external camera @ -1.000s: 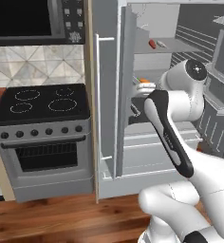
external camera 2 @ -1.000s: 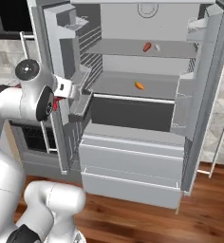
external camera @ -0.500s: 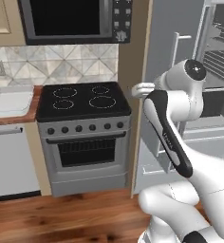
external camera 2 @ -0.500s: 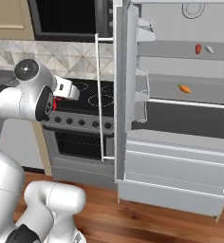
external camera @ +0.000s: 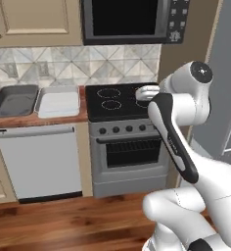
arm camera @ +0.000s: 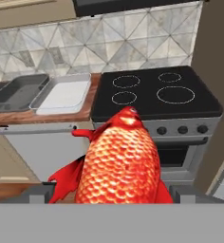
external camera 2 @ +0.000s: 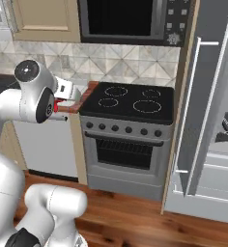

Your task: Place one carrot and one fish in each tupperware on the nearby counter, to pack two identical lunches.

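Observation:
My gripper [arm camera: 114, 192] is shut on a red-orange fish [arm camera: 121, 161] with scales and fins, which stands large at the bottom of the hand view. A red bit of the fish [external camera 2: 55, 107] pokes out beside the hand in the right base view. The hand [external camera: 147, 92] hovers in front of the stovetop. Two tupperware trays lie side by side on the reddish-brown counter [external camera: 34, 119], left of the stove: a dark grey one [external camera: 13, 99] [arm camera: 19, 91] and a light grey-white one [external camera: 58, 100] [arm camera: 64, 91]. Both trays look empty. The carrot is out of view.
A black glass stovetop [external camera: 120, 100] over a steel oven [external camera 2: 125, 154] sits right of the counter. A microwave [external camera: 132, 19] hangs above it. A dishwasher front [external camera: 39, 162] is below the trays. The open fridge door [external camera 2: 203, 120] stands at the right.
The whole picture has swung from the open fridge past the stove to the counter, so the base has moved. The fish stays in my gripper.

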Controlling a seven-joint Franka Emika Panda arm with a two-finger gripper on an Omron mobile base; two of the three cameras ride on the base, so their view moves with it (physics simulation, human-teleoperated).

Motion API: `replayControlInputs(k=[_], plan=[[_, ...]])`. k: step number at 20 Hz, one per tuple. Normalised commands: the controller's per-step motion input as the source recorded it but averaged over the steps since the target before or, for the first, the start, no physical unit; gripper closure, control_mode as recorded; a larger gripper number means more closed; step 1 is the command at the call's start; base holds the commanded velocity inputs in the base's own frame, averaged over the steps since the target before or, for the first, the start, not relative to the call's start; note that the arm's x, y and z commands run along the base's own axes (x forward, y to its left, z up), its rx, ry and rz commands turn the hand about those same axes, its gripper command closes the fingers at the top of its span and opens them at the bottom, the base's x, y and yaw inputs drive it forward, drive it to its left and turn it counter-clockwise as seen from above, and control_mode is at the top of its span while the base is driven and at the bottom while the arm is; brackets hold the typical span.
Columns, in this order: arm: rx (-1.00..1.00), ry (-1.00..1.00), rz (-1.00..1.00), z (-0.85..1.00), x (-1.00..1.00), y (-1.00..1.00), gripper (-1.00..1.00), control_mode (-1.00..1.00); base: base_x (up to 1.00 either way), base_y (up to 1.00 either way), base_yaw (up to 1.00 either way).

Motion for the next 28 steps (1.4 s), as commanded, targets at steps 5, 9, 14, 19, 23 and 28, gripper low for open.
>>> replayControlInputs(k=[5,9,14,19,23,28], plan=[[0.0,0.0,0.0,0.0,0.0,0.0,1.0,1.0,0.26,1.0,0.0],[0.0,0.0,0.0,0.0,0.0,0.0,1.0,1.0,0.71,0.98,0.0],[0.0,0.0,0.0,0.0,0.0,0.0,1.0,1.0,0.95,0.86,0.0],[0.0,0.0,0.0,0.0,0.0,0.0,1.0,1.0,0.87,0.66,0.0],[0.0,0.0,0.0,0.0,0.0,0.0,1.0,1.0,0.73,0.44,0.0],[0.0,0.0,0.0,0.0,0.0,0.0,1.0,1.0,0.69,0.17,0.0]])
